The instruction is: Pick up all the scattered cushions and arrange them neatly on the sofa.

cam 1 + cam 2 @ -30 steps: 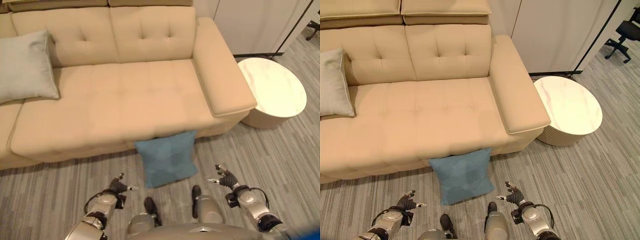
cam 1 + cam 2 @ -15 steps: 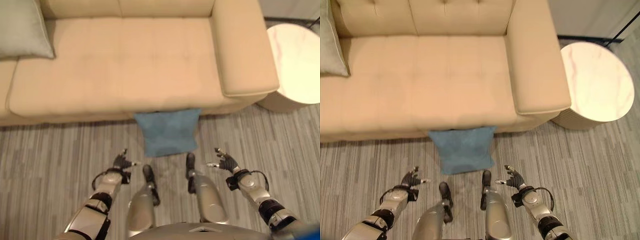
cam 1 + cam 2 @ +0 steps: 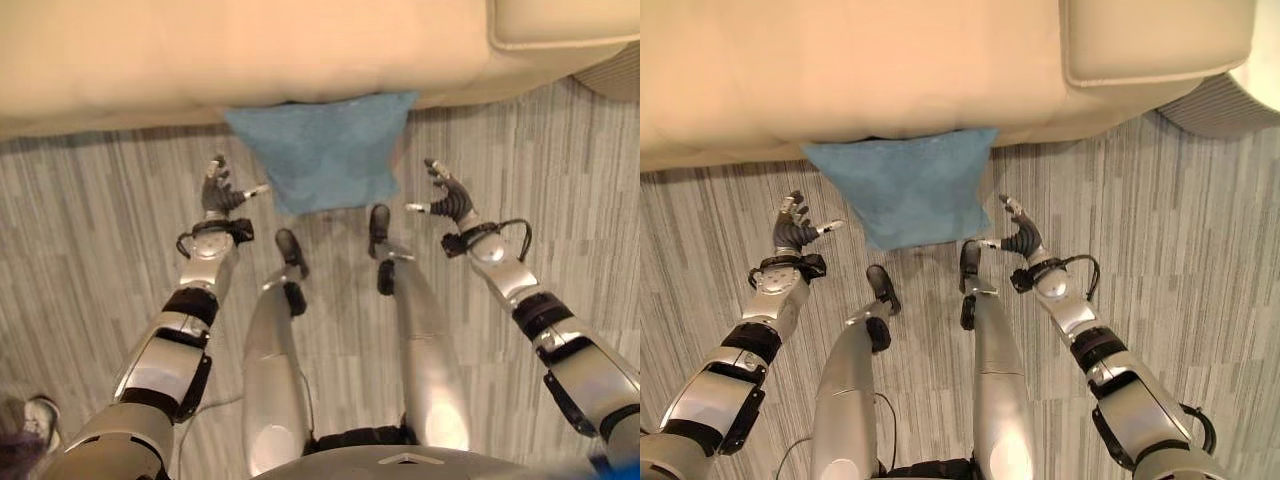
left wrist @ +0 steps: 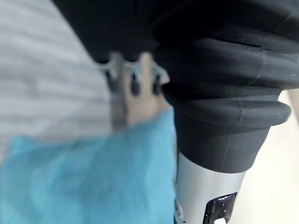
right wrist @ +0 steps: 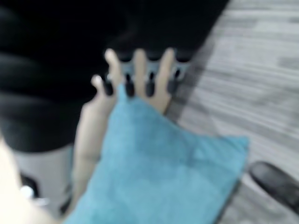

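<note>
Both hands have moved forward since half a second ago and now sit level with the blue cushion's near edge; the camera has also tipped down, so the sofa back and the grey cushion have left the frame. Left hand (image 3: pixel 220 190) hovers just beside the cushion's (image 3: pixel 322 150) left lower corner, fingers loosely spread, thumb pointing toward the fabric, holding nothing. Right hand (image 3: pixel 445 198) hovers beside the cushion's right lower corner, fingers relaxed and spread, thumb out toward it, also empty. Neither hand touches the cushion as far as the head views show.

Cushion lies on the grey striped floor (image 3: pixel 80 230), its far edge tucked against the front of the sofa (image 3: pixel 250 50), leaning up in front of the seat edge. It sits between the two hands. Sofa armrest (image 3: pixel 1155 40) shows at the upper right, with the ribbed base of a side table (image 3: pixel 1220 105) just beyond it.

Left wrist view shows the blue fabric close past the dark-tipped fingers (image 4: pixel 133 81); right wrist view likewise, fingers (image 5: pixel 140 70) straight, cushion near them.
</note>
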